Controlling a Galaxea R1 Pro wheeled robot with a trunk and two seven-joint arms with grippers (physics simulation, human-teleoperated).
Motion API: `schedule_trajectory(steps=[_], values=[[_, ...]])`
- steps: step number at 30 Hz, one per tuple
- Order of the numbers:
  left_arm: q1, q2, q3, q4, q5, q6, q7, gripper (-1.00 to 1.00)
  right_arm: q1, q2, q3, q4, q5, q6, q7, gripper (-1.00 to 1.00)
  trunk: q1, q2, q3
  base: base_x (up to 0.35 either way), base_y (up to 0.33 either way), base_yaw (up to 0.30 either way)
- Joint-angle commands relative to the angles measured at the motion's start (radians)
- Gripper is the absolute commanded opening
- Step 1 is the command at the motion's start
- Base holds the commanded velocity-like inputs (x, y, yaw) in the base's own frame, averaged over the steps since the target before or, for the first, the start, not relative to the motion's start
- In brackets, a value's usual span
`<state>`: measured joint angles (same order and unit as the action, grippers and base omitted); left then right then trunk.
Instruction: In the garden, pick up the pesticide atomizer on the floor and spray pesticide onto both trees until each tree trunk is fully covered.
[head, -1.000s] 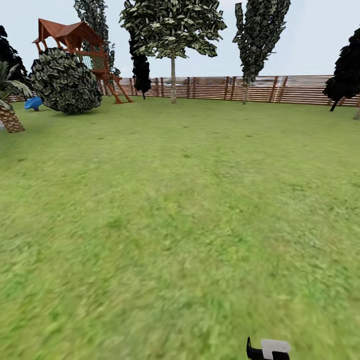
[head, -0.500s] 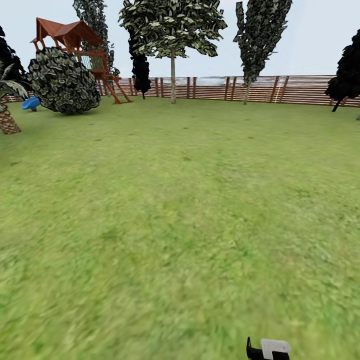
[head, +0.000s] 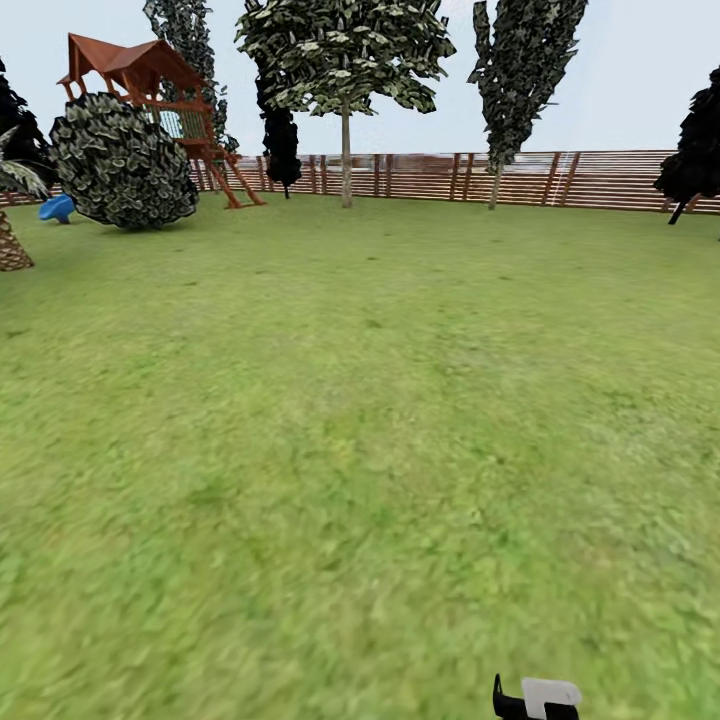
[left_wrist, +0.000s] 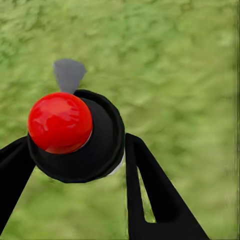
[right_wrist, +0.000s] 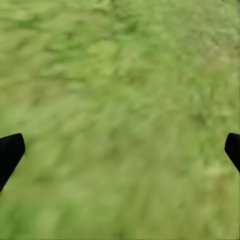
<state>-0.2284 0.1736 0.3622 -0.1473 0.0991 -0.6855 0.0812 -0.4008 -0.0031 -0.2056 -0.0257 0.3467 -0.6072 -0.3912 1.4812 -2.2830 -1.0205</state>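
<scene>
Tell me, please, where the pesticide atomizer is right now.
In the left wrist view, the pesticide atomizer sits clamped between the left claw fingers, red top toward the camera, above the grass.

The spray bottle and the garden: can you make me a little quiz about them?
1. True or false: the left end effector grips the pesticide atomizer.
2. The atomizer's top is: A red, B blue, C yellow?
3. Fill in: behind the pale-trunked tree runs a brown slatted ____.

Key: 1 true. 2 A. 3 fence.
</scene>
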Motion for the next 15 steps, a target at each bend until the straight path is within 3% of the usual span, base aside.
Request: schedule_trajectory(steps=[1, 9, 15], values=[[0.000, -0.001, 0.000, 0.000, -0.002, -0.003, 0.000, -1.00, 0.000, 0.000, 0.000, 0.000, 0.000, 0.000, 0.000, 1.00, 0.000, 0.000, 0.000, 0.337, 0.000, 0.000], [0.001, 0.009, 0.004, 0.004, 0.004, -0.009, 0.000, -1.00, 0.000, 0.000, 0.000, 0.000, 0.000, 0.000, 0.000, 1.00, 0.000, 0.000, 0.000, 0.337, 0.000, 0.000], [0.001, 0.001, -0.001, 0.013, -0.004, -0.009, 0.000, -1.00, 0.000, 0.000, 0.000, 0.000, 0.000, 0.000, 0.000, 1.00, 0.000, 0.000, 0.000, 0.337, 0.000, 0.000]])
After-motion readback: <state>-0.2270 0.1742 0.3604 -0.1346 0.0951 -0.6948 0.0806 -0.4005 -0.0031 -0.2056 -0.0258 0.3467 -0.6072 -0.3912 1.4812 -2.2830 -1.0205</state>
